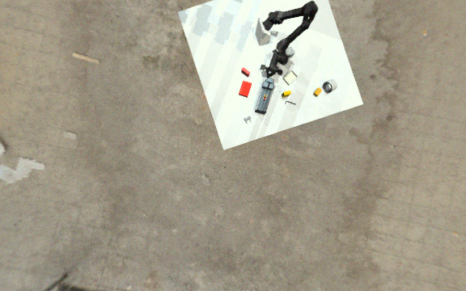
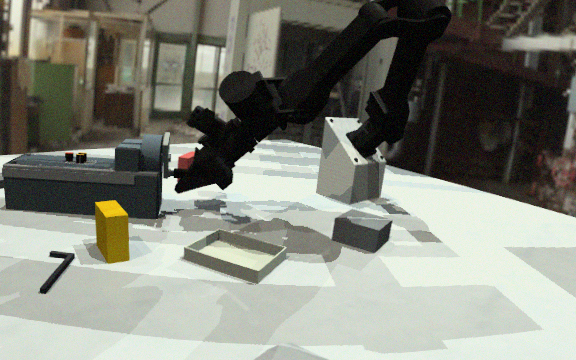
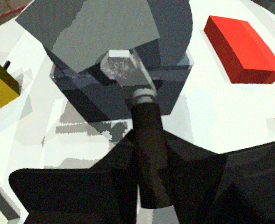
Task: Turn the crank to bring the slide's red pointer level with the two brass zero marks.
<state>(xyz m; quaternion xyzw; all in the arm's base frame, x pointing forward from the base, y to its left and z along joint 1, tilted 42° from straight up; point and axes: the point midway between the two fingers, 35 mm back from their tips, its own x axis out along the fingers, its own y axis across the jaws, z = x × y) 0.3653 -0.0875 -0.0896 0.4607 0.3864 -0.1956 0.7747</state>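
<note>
Stained concrete floor [image 1: 136, 202], blurred industrial hall with windows [image 2: 170, 75] behind.

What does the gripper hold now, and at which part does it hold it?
The gripper is shut on the crank handle, the dark bar at the end of the grey machine. It grips the bar's outer length, away from the metal hub.

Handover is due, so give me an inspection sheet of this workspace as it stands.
Surface: white table, grey patches.
Job's things: grey machine; crank handle in the gripper; pointer alignment cannot be judged.
Clutter: yellow block, hex key, shallow tray, grey block, red blocks, ring.
Grippers: gripper shut on crank handle.
Cables: nothing seen.
Surroundings: concrete floor; blurred workshop.
</note>
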